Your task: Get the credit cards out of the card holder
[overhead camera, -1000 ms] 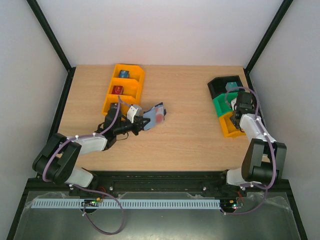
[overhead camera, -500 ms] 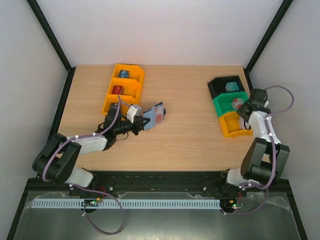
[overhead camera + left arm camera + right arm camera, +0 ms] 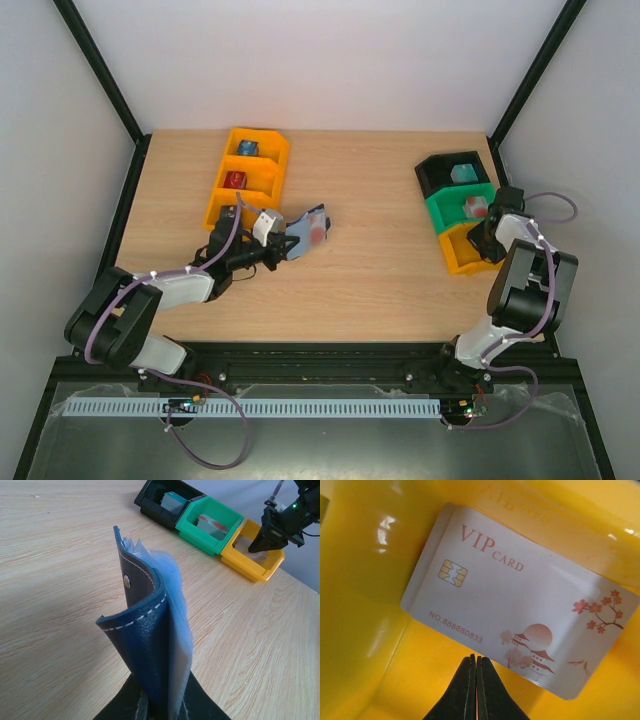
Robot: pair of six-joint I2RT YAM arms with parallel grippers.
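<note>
The left pincer (image 3: 161, 711) is clamped on the lower edge of the card holder (image 3: 148, 630) and holds it upright and splayed open well above the table (image 3: 380, 280), near the left-hand yellow tray (image 3: 222, 205). The holder looks like soft stitched leather with floppy clear plastic sleeves (image 3: 176, 605), so it will sag and twist if tugged. A reddish card (image 3: 318, 233) shows inside it from above. Such a card is probably light, stiff and slick, best pinched flat across its exposed short edge at the sleeve mouth and drawn straight out. The right pincer (image 3: 476, 661) is closed on nothing. Its tips meet just over a white VIP card (image 3: 520, 600) lying in the yellow bin (image 3: 360, 590) at the table's right side.
</note>
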